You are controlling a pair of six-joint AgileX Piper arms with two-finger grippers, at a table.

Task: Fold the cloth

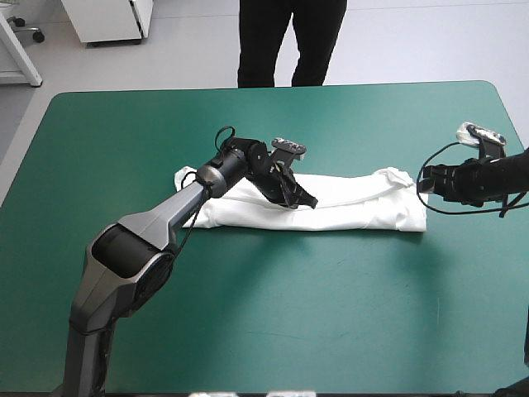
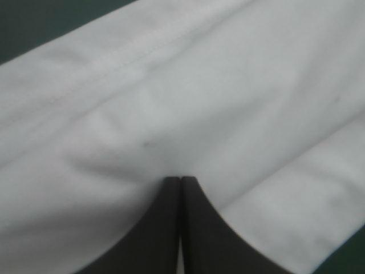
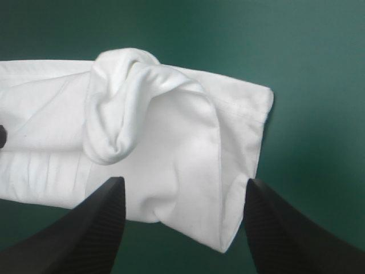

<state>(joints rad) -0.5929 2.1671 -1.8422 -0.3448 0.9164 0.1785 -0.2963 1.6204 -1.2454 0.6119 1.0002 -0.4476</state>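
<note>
folded t-shirt [image 1: 347, 203] lies as a long band mid-table on the teal-green cover [image 1: 248, 331]. left gripper [image 2: 181, 178] closed, tips on it, any pinch hidden. right gripper [image 3: 183, 181] part open at its bunched right end.

T-shirt [image 2: 188, 97] ends cropped in L wrist view, mid part hidden under left pincer [image 1: 307, 199] in high view

This looks like a robotics lab. A surface with a teal-green cover [image 1: 331, 314] has a grey robot arm [image 1: 149, 227] and a black one [image 1: 496, 178] reaching over it. Beyond lie a pale bare floor [image 1: 413, 41] and a white cabinet [image 1: 107, 21].
</note>
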